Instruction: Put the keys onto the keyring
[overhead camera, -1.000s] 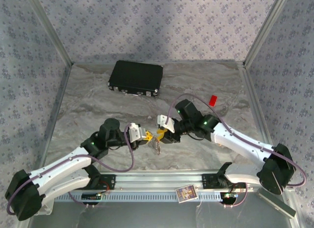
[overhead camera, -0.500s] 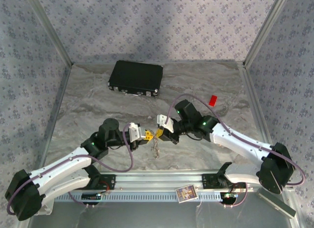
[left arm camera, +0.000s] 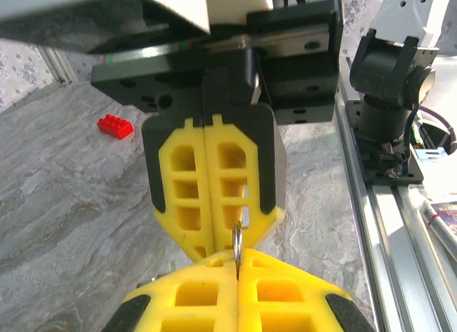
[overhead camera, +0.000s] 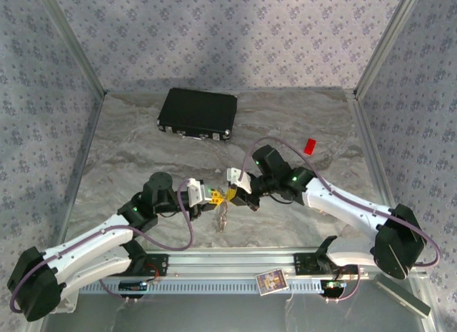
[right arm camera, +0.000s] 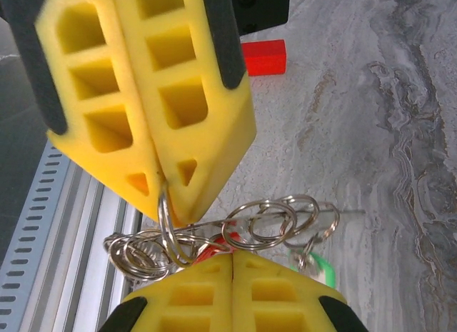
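Note:
Just in front of the arms, my two grippers meet tip to tip above the table. The left gripper [overhead camera: 213, 196] [left arm camera: 238, 275] is shut on one silver ring of the keyring [left arm camera: 236, 243], seen edge-on. The right gripper [overhead camera: 233, 196] [right arm camera: 233, 264] is shut, its tips closed into the keyring's tangle of rings and thin wire [right arm camera: 268, 221]; which piece it pinches is hidden. The keys [overhead camera: 223, 218] dangle below the two grippers. A red key head [right arm camera: 211, 251] sits at the right fingertips, and a green one [right arm camera: 325, 271] hangs further right.
A black case [overhead camera: 198, 113] lies at the back left. A red block [overhead camera: 310, 146] [right arm camera: 264, 57] rests at the back right. The metal rail [overhead camera: 228, 264] runs along the near edge, with a small card [overhead camera: 270, 281] on it.
The right gripper's jaws have gone from open to shut at the ring bundle. Both grippers stayed nearly in place, and the hanging keys swung slightly left.

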Tool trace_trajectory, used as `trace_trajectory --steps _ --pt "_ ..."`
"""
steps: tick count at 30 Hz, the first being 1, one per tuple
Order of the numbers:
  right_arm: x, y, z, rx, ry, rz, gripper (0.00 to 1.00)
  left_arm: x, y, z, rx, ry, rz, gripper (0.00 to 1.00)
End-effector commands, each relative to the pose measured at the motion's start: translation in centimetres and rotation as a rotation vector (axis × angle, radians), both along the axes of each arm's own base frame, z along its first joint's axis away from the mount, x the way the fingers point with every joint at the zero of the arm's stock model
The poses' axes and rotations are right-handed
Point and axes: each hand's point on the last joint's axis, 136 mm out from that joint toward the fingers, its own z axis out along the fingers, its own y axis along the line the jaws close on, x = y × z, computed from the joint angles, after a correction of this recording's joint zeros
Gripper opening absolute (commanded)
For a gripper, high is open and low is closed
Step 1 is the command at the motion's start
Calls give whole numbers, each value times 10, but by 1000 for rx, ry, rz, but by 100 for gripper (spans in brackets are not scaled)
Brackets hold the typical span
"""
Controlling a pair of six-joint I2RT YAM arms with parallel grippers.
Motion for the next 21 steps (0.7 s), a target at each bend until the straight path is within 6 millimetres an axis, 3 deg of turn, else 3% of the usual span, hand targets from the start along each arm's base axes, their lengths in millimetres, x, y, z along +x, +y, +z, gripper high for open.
trace_trajectory --steps 1,2,6,9,16,21 --pt "2 3 10 21 -8 7 0 -6 -5 27 -83 -52 -44 0" --pt "2 1 11 19 -13 -1 0 -5 -5 27 -82 -50 -43 0" --pt "4 -10 13 11 -34 -52 23 -2 -4 23 -75 -50 -21 0" --pt "2 -18 12 6 -39 -86 29 -1 -3 22 -80 -51 -9 0" --pt "3 -26 -6 -1 -75 -171 33 1 -3 25 -114 -41 3 0" --pt "5 -19 -11 46 -145 -201 33 -3 -3 28 -140 -29 -6 0"
